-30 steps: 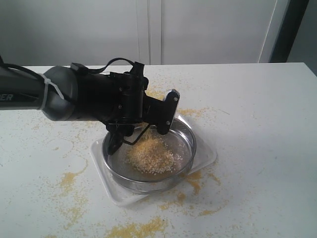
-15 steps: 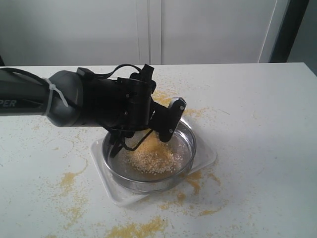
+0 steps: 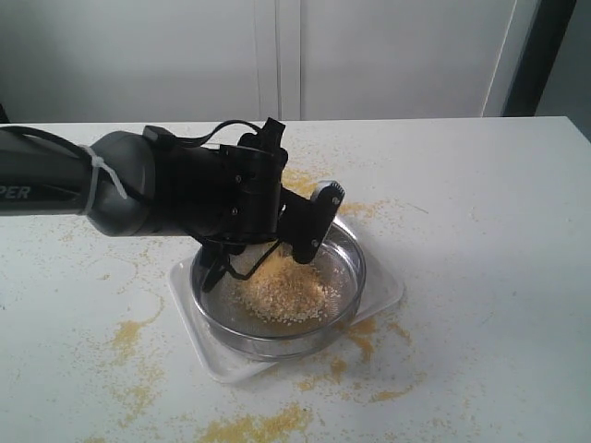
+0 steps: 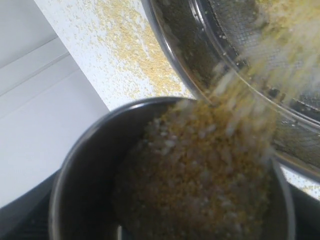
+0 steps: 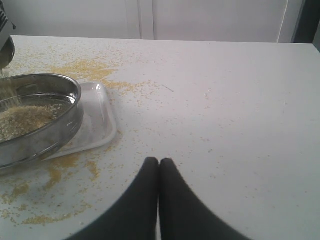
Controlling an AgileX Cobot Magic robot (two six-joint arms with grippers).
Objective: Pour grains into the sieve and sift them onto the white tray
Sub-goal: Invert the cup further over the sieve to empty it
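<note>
The left gripper [image 3: 260, 258], spread wide around a steel cup [image 4: 100, 165], tips grains [image 3: 282, 293] into the sieve [image 3: 346, 277] on the white tray [image 3: 383, 286]. The stream falls close to the rim, so any outward drift would likely scatter grains onto the worktop [image 3: 480, 277].

On the dark grey sleeve of the robot's left arm [image 3: 55, 180], right at the left edge of the exterior view, stand white capital letters [image 3: 9, 192]. The picture's edge cuts the word off, so only its tail end shows. Those last letters look like "PER", though they are small and a little blurred. They run along the length of the arm, tilted slightly with it.
</note>
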